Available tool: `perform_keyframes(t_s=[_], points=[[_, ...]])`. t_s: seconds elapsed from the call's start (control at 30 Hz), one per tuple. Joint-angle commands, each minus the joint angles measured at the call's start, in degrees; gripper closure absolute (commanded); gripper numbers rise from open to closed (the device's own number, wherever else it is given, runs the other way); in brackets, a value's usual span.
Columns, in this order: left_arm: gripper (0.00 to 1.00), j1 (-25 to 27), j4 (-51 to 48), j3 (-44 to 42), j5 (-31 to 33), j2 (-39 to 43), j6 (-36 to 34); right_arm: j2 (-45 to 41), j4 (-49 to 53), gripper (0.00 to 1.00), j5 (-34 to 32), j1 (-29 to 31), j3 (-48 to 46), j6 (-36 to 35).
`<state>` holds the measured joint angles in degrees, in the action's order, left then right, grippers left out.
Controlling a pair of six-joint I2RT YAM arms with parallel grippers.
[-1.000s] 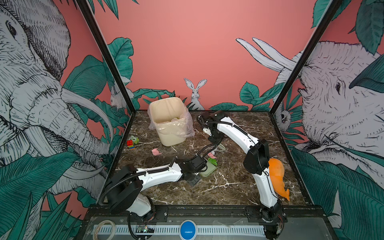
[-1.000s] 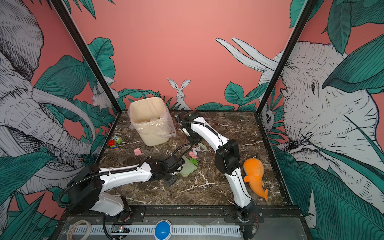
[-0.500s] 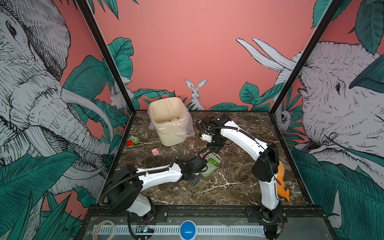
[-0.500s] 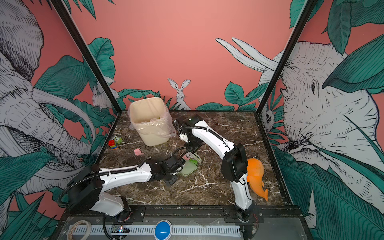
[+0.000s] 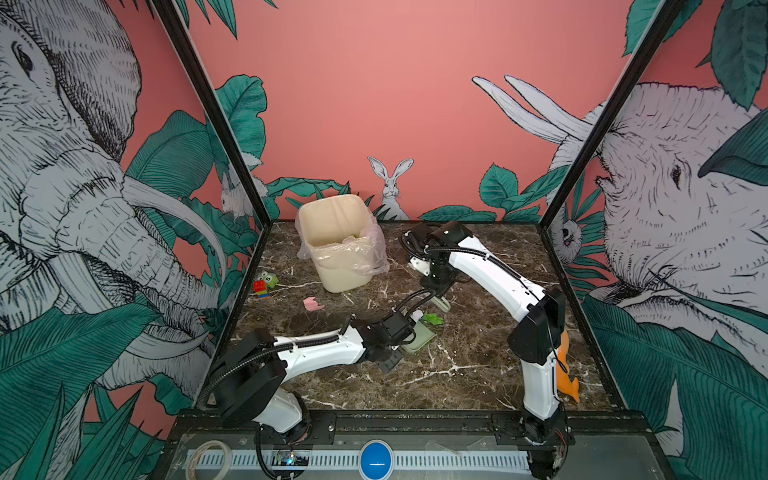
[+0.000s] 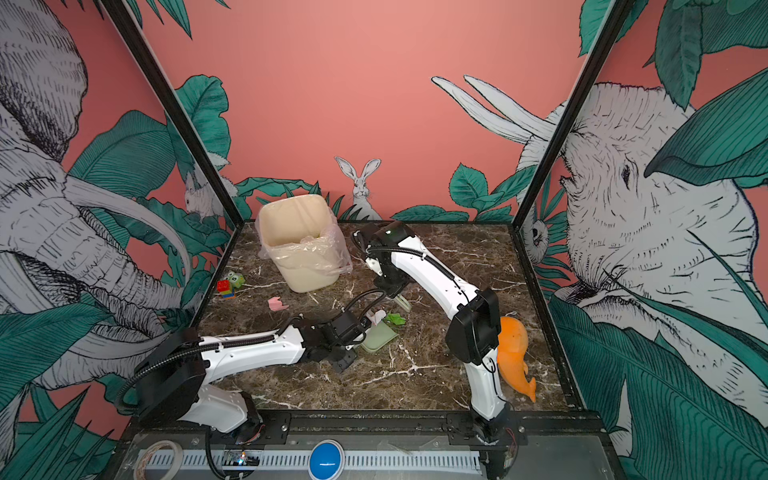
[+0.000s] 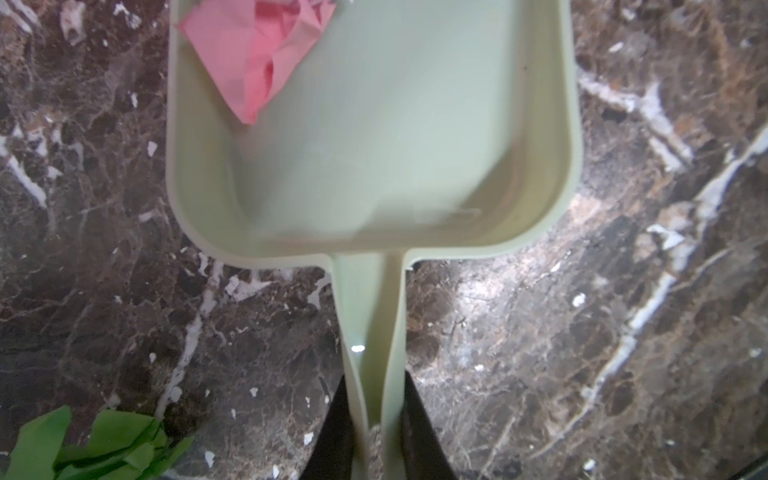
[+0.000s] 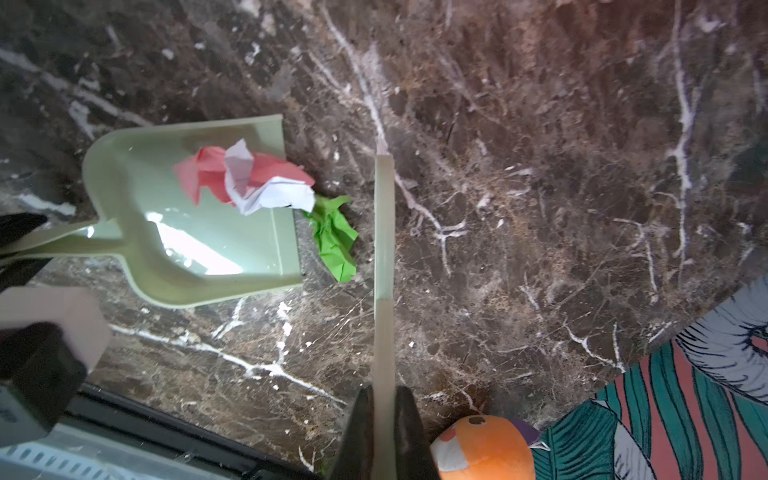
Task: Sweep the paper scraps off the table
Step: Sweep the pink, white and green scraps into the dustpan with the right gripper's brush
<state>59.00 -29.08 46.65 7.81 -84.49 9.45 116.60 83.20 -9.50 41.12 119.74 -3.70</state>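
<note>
While gripping the sweeping tool (image 8: 383, 232) in the right end effector (image 8: 384, 415), shut tight on its stem, bring the tool's edge down onto the surface (image 8: 540, 208) (contact now unclear). Draw flat toward the dustpan (image 8: 187, 249), nudging in the green scrap (image 8: 334, 237) lying on the surface between edge and pan lip. Brace the pan with the left end effector (image 7: 374, 419), clamped on the handle, pressing the lip down to block any slipping beneath. Move slowly to avoid flicking out the pink scrap (image 8: 203, 176) and white scrap (image 8: 274, 195) sitting inside at the lip. Save for afterwards the loose pink scrap (image 5: 313, 304), well apart, nearer the bin (image 5: 340, 245).
</note>
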Motion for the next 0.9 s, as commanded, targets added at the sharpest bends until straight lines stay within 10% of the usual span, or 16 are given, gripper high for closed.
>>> perform_keyframes(t_s=[0.0, 0.87], points=[[0.88, 0.0, -0.3, -0.9, 0.3, -0.2, 0.4, 4.3, 0.6, 1.00, -2.5, 0.4, 2.4, -1.7], [0.88, 0.0, -1.5, 0.0, 0.5, -0.3, 0.0, -1.2, 6.4, 1.00, 12.3, 7.4, 3.9, -1.7]])
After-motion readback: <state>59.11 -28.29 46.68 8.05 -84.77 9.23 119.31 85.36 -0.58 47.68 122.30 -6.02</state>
